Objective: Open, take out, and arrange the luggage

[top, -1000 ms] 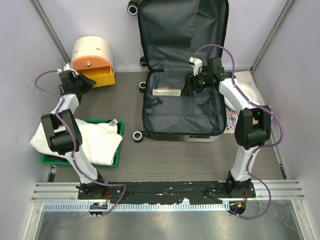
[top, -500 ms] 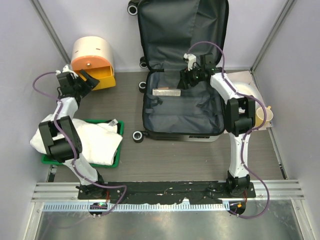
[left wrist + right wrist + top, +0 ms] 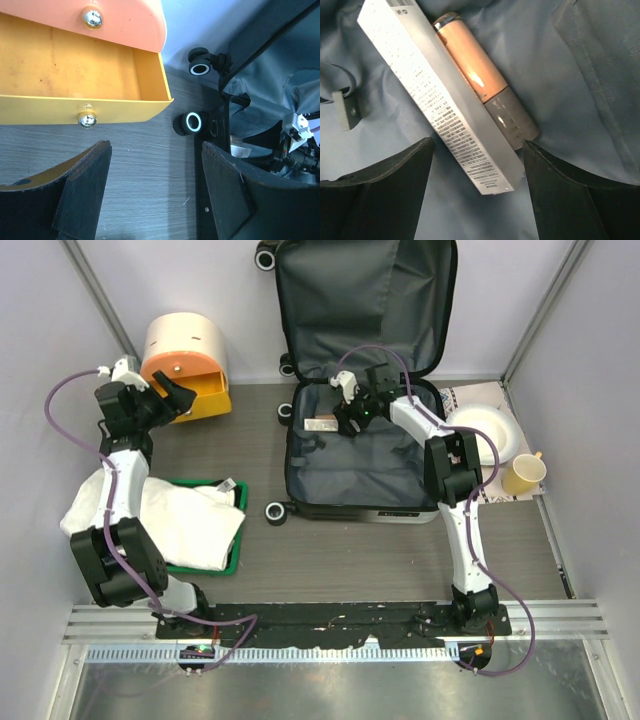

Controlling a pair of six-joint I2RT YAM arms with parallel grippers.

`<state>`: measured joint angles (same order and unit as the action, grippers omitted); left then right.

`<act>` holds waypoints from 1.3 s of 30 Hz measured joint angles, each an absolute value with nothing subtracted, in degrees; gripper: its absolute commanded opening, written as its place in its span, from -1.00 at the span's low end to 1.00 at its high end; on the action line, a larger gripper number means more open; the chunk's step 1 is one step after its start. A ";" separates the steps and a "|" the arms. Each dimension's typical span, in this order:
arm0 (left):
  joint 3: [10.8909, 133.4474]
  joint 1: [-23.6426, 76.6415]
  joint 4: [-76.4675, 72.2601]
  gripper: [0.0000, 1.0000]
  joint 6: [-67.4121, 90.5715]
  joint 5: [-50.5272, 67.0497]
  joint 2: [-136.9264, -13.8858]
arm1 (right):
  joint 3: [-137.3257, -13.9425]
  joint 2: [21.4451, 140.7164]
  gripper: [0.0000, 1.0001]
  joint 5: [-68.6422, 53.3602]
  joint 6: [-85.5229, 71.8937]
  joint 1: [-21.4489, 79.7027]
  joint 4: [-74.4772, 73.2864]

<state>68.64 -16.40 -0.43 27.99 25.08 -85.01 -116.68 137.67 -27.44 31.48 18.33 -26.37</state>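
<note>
Luggage (image 3: 365,465) lies open on the table (image 3: 330,550), lid up against the back wall, yet a box (image 3: 440,95) and tube (image 3: 480,75) lie inside, not yet removed, beneath spread right jaws, while left jaws hover spread and empty by a drawer (image 3: 70,85).

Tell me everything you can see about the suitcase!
The suitcase lies open on the wood-look table, lid standing up against the back wall. Its inside is dark grey fabric. Black wheels with white rings stick out along one side. A slim silver box and a peach-and-grey tube lie side by side inside.
</note>
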 measured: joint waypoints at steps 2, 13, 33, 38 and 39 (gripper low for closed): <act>68.36 -16.40 -0.27 0.53 27.49 25.36 -83.79 | -117.23 137.91 0.39 -26.22 32.53 18.55 -26.02; 67.44 -16.43 1.19 0.52 25.65 25.98 -81.41 | -112.42 136.03 -0.23 -24.05 37.12 18.63 -21.96; 72.38 -15.31 3.97 0.54 20.12 26.57 -81.36 | -110.65 133.56 -0.98 -18.37 47.48 19.35 -26.02; 75.77 -11.31 6.28 0.57 15.05 27.53 -80.55 | -107.22 128.46 -0.99 -19.44 45.74 19.07 -25.50; 75.85 -10.41 6.66 0.57 13.65 28.32 -80.34 | -106.54 126.96 -0.98 -19.99 45.28 19.00 -25.96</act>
<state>75.85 -10.41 6.66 13.65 28.32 -80.34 -106.54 126.96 -19.99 45.28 19.00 -25.96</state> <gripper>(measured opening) 0.774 0.123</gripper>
